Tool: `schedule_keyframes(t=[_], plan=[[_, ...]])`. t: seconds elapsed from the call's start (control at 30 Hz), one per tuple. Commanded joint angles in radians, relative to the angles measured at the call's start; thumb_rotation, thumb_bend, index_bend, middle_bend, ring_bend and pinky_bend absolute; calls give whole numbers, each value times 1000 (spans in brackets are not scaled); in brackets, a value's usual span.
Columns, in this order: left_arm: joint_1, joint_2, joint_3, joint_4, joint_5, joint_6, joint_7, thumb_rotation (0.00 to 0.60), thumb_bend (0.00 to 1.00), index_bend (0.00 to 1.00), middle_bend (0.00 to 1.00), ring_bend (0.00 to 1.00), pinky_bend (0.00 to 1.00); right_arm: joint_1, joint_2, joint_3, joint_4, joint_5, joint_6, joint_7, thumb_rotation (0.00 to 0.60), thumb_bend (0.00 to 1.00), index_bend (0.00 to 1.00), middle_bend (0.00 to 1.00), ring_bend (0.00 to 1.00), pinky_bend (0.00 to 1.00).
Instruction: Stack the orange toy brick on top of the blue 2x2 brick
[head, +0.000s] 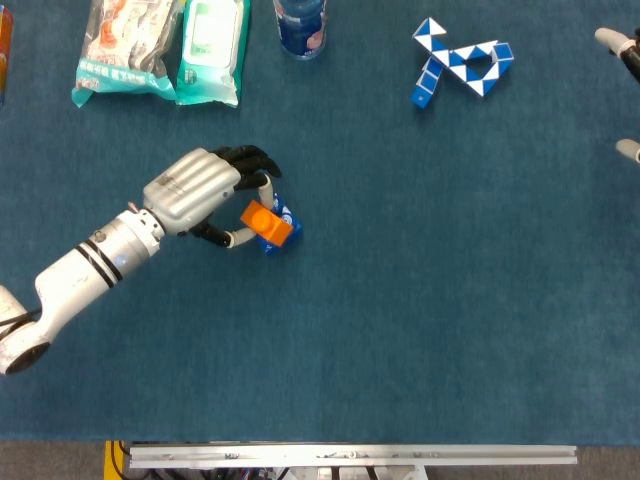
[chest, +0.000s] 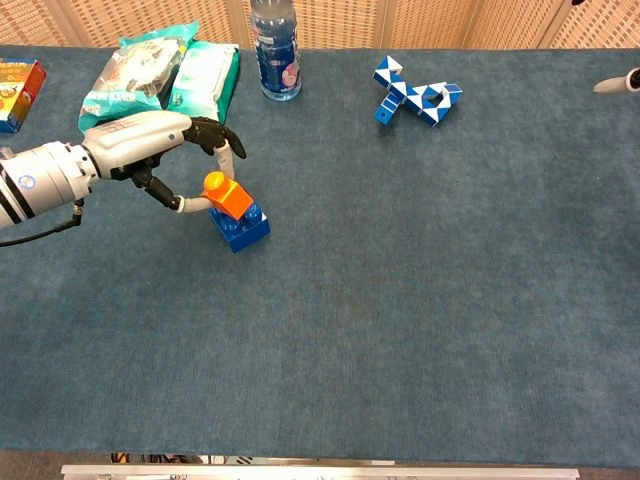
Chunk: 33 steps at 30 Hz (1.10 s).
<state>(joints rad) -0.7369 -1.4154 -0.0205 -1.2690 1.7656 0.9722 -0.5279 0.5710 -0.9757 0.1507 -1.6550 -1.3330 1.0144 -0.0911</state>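
- Holding the orange toy brick in a pinch between my left thumb and a finger, I am keeping it tilted right over the blue 2x2 brick; the chest view shows its lower edge meeting the blue studs, but I cannot tell whether it is pressed home.
- The blue 2x2 brick is sitting on the table, left of the middle, and in the head view the orange toy brick is covering most of the blue one, leaving only its upper right side and bottom corner showing.
- My left hand is reaching in from the left, its silver back facing up and its dark fingers arching above the orange piece.
- My right hand is hanging at the far right edge, well apart from the bricks; only pale fingertips are showing, so I cannot tell whether it is open or closed.
- A blue-and-white twist puzzle is lying on the far side of the table, toward the right.
- A water bottle is standing at the far edge, with a pack of wipes and a snack bag lying just to its left.
- A small colourful box is lying at the far left edge.
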Motion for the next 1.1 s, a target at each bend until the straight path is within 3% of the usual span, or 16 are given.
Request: schedule_keyframes(t=[0.03, 0.43, 1.1], plan=[[-24, -34, 33, 66, 40, 49, -35, 600, 306, 588, 249, 151, 256, -2, 2, 2, -10, 10, 2, -15, 600, 82, 109, 267, 144, 232], [-44, -92, 98, 232, 91, 131, -9, 600, 306, 590, 248, 150, 256, 2, -3, 8, -36, 43, -3, -65, 600, 82, 109, 267, 144, 232], [-81, -103, 146, 264, 77, 135, 25, 600, 306, 592, 247, 150, 248, -2, -4, 9, -37, 58, -3, -75, 600, 82, 109, 267, 144, 232]])
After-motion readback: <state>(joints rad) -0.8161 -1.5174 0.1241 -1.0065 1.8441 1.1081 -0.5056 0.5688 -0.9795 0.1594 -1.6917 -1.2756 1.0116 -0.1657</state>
